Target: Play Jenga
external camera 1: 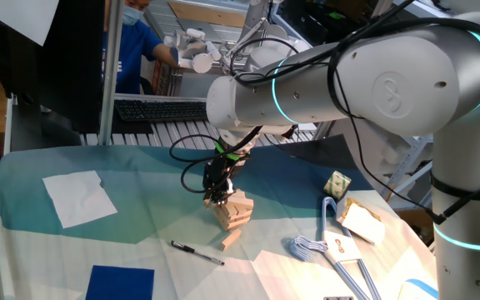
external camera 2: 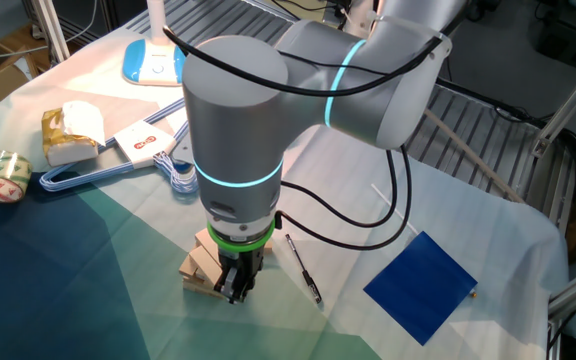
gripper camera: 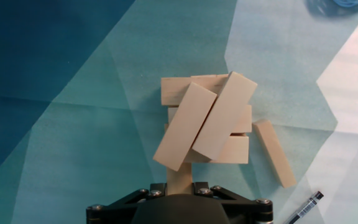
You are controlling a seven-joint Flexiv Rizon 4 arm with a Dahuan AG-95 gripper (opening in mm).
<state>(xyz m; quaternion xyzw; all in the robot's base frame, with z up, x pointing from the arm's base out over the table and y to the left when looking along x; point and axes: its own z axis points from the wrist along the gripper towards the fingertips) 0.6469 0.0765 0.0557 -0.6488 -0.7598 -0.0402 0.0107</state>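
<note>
Right now the gripper [external camera 1: 217, 198] sits low beside the block stack [external camera 1: 233, 212]; I can't tell whether it's gripping a block.

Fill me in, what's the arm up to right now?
It's playing Jenga. The gripper is down at the small wooden stack on the teal cloth, right at its edge. The stack is uneven: the two top blocks lie skewed across the layers below. One loose block lies on the cloth beside the stack, and a black pen lies nearby. Whether the gripper is holding a block can't be told from these views.
</note>
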